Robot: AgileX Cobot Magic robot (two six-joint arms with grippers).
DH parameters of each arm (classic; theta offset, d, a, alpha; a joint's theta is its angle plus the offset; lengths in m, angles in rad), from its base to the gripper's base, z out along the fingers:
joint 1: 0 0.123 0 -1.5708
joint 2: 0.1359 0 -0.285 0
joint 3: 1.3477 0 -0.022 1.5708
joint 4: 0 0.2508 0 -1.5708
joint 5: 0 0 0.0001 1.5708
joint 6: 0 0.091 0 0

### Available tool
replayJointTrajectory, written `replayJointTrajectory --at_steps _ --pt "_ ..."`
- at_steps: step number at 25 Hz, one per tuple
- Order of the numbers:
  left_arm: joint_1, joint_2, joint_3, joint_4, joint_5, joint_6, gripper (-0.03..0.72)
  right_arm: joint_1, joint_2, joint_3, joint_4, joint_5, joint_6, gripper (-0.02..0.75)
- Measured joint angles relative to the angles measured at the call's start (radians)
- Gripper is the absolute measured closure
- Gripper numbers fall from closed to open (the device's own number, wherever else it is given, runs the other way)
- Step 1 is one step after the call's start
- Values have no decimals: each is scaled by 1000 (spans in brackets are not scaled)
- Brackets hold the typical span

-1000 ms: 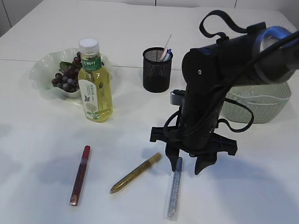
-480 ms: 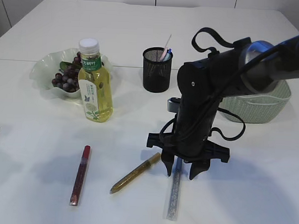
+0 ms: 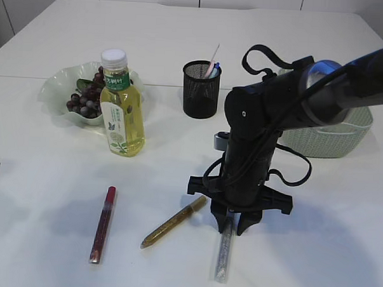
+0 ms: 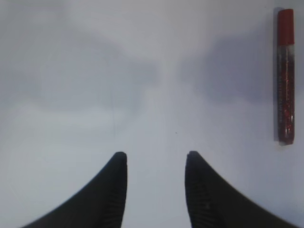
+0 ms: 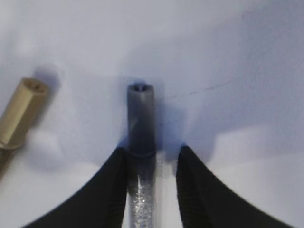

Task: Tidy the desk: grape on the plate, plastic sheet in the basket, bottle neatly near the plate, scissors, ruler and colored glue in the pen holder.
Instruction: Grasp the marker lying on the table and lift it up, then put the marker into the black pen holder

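While the right hand (image 3: 233, 226) stands low over the white surface (image 3: 183, 48), its two fingers straddle the silver glitter glue (image 3: 223, 251) just below its grey cap; in the right wrist view the left finger (image 5: 111, 190) appears to touch the tube, the other stands slightly clear, and a firm grip cannot be confirmed. Silver glitter glue (image 5: 140, 142) lies flat, cap end between the fingers, the remainder extending toward the near edge. Gold glitter glue (image 3: 173, 221) lies diagonally just to its left, apart from it. Red glitter glue (image 3: 102, 225) lies further left. Left hand (image 4: 154, 187) hovers part-open over bare surface, holding nothing, with the red glitter glue (image 4: 285, 76) off to one side. Bottle (image 3: 121, 105) stands upright beside the plate (image 3: 57, 87) holding grapes (image 3: 84, 101). Pen holder (image 3: 201, 88) and basket (image 3: 335, 137) sit behind the right arm.
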Motion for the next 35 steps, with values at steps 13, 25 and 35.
replayJointTrajectory --at_steps 13,25,35 --pt "0 0 0 0 0 0 390 0 -7 0 16 -16 -9 615" --pt "0 0 0 0 2 0 390 -168 -102 -201 452 -56 -594 617" --pt "0 0 0 -3 44 0 390 -321 -80 -449 759 -130 -1111 619"
